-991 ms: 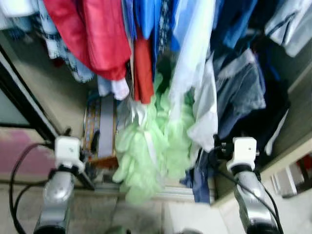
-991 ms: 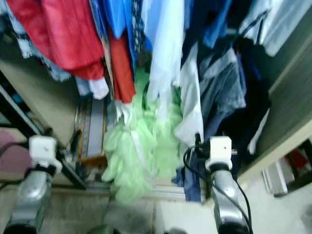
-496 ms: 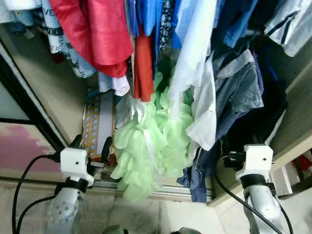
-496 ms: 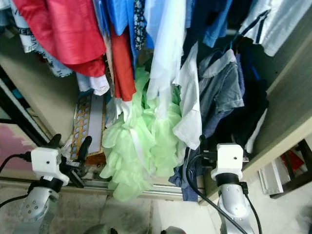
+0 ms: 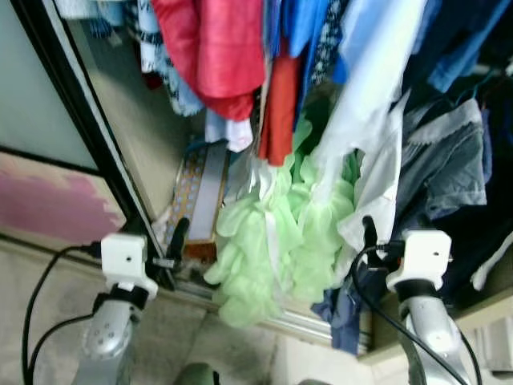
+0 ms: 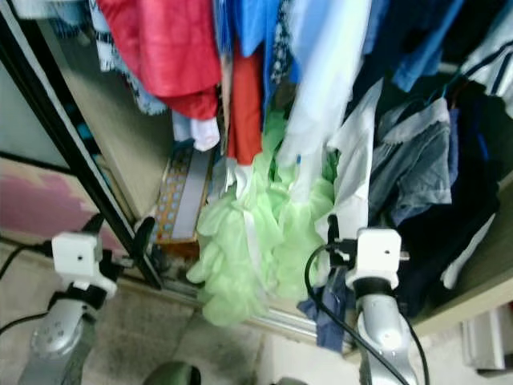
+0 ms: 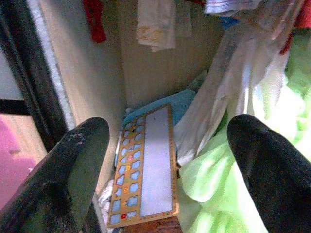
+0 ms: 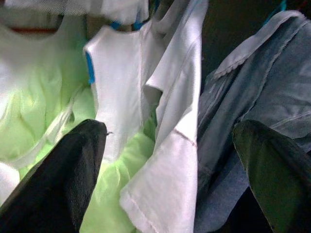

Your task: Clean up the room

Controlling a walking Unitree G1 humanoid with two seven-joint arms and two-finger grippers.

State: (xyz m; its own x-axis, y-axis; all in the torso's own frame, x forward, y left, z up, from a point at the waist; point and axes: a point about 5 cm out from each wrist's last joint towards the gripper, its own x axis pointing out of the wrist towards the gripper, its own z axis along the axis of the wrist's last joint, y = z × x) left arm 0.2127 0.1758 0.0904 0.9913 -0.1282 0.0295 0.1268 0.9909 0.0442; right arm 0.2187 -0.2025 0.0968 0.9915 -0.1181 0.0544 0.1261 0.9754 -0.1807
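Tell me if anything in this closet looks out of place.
A flat patterned board lies slanted on the closet floor, wedged between the side wall and the green dress, whose hem spills over the door track.

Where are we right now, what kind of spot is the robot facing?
Most likely an open wardrobe in a bedroom: clothes hang close together, such as a red garment and a frilly green dress, above a sliding-door track with a dark door frame on the left.

Soft daylight, motion blur in both eye views, dark shadow at wardrobe's right.
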